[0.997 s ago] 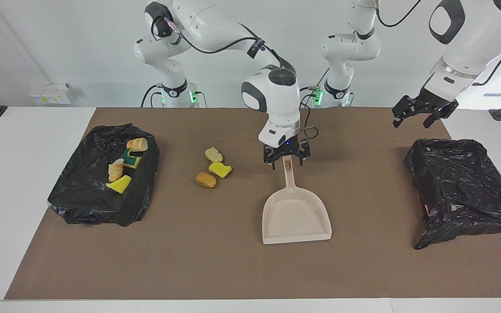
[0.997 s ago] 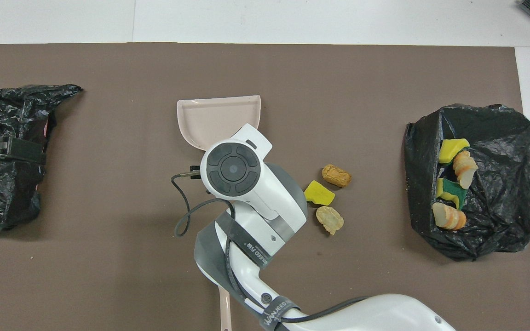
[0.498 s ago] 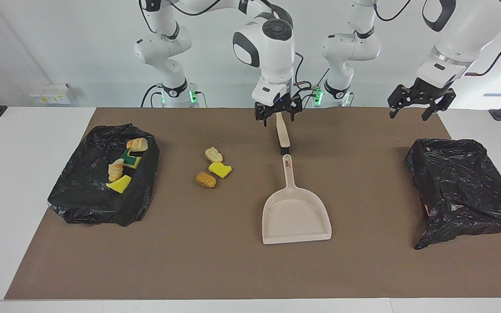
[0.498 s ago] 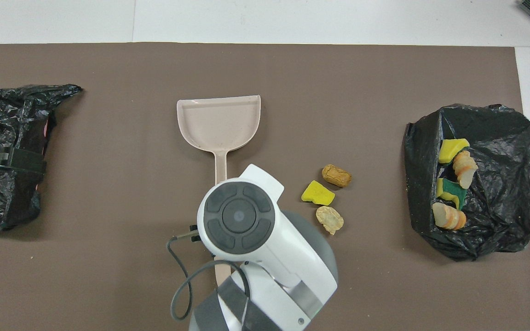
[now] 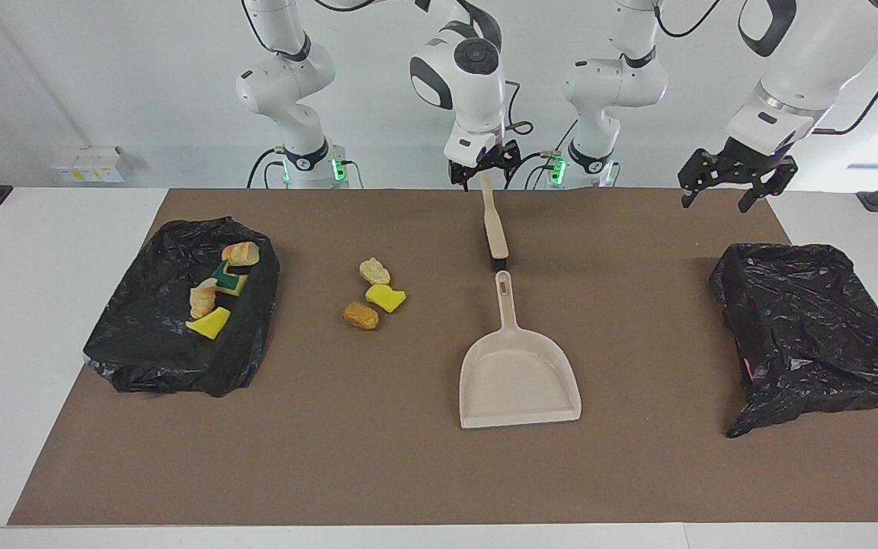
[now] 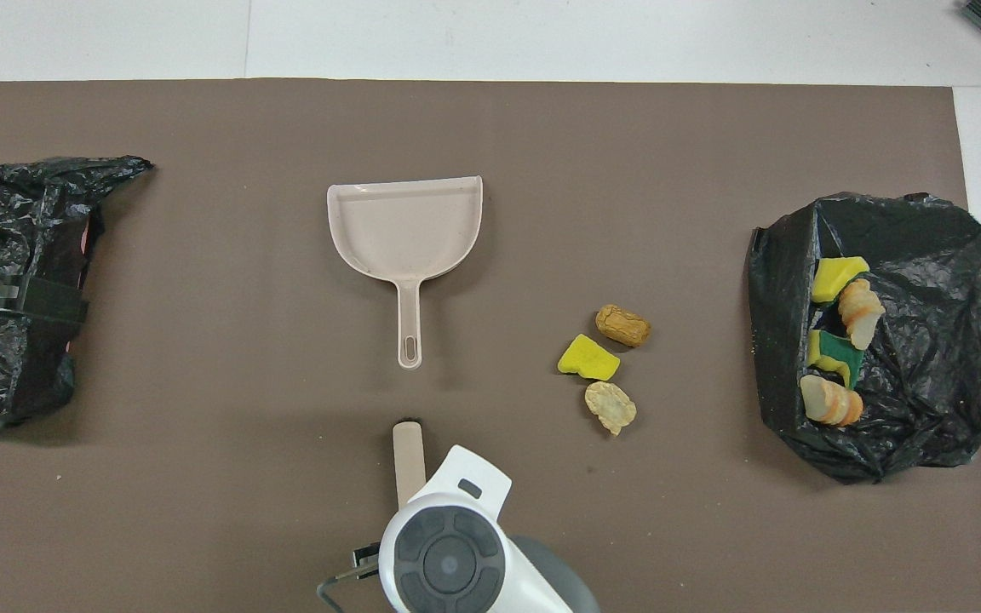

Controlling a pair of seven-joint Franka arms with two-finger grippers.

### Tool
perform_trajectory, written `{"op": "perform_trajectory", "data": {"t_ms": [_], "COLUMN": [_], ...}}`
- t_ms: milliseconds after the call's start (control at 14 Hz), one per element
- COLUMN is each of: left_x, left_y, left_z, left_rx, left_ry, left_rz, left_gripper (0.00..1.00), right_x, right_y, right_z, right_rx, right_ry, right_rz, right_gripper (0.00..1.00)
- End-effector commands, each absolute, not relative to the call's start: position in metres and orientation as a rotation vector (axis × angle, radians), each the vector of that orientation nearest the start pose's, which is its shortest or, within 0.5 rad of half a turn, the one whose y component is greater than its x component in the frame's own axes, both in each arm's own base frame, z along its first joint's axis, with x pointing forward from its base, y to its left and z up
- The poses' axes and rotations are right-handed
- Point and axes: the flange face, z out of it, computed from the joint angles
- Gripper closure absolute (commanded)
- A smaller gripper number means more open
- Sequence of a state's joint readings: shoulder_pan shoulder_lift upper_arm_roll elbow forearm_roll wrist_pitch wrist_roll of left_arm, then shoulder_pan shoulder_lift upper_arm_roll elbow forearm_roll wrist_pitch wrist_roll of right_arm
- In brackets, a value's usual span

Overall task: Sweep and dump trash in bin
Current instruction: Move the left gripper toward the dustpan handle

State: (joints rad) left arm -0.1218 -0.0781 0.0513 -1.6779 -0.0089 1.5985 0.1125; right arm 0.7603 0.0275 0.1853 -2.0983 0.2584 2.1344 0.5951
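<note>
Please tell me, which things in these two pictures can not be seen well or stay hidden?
- Brush: overhead view, the right arm covers most of it; only the handle end shows.
- Right claw: overhead view, hidden under its own arm.
- Empty-looking black bag: facing view, folds hide its inside; overhead view, the edge cuts it off.
- Trash in the other bag: the pieces overlap, so some may be hidden.

My count from the console:
- trash lumps: seven. Three on the mat (image 5: 373,293), namely one cream, one yellow, one tan-brown; four in the lined bin (image 5: 180,305).
- black-bagged bins: two, the second (image 5: 812,335) at the left arm's end.
- dustpan (image 5: 519,374): one.
- brush (image 5: 494,232): one.
- robot arms: I see two, each with one gripper, right gripper (image 5: 483,164) and left gripper (image 5: 732,179).
</note>
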Motion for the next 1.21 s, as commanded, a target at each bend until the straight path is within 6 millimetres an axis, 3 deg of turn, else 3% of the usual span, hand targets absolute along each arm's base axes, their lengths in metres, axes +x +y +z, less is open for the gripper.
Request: {"op": "perform_trajectory", "data": {"t_ms": [0,214,427,570,783,854,926,997,1068,1139], "left_x": [0.528,0.537,0.544,0.551,0.564,0.566,0.568,0.571,0.571,0.571], "left_y": [-0.056,-0.082,-0.123,-0.145,-0.181,-0.193,-0.203,-0.213,-0.225,-0.236], "left_z": [0.611,0.594,0.576,0.555,0.523,0.512,0.5,0.49,0.479,0.471], "left_rx": [-3.107,-3.101,-3.077,-3.061,-3.04,-3.033,-3.032,-3.039,-3.047,-3.058], "left_ry": [0.367,0.432,0.532,0.584,0.662,0.687,0.683,0.66,0.637,0.601], "left_rz": [0.027,0.048,0.046,0.066,0.065,0.081,0.094,0.084,0.087,0.087], "left_gripper": [0.0,0.0,0.0,0.0,0.0,0.0,0.0,0.0,0.0,0.0], "right_x": [0.292,0.285,0.282,0.267,0.262,0.263,0.263,0.263,0.262,0.258], "right_y": [0.451,0.456,0.464,0.467,0.465,0.465,0.465,0.465,0.466,0.47], "right_z": [0.382,0.363,0.349,0.343,0.337,0.337,0.337,0.336,0.337,0.338], "right_rx": [-2.94,-2.956,-2.955,-2.966,-2.975,-2.973,-2.971,-2.972,-2.97,-2.968], "right_ry": [-0.271,-0.282,-0.203,-0.229,-0.224,-0.225,-0.23,-0.232,-0.231,-0.244], "right_rz": [0.211,0.246,0.228,0.244,0.252,0.248,0.246,0.247,0.241,0.239], "right_gripper": [0.0,0.0,0.0,0.0,0.0,0.12,0.42,0.8,0.93,1.0]}}
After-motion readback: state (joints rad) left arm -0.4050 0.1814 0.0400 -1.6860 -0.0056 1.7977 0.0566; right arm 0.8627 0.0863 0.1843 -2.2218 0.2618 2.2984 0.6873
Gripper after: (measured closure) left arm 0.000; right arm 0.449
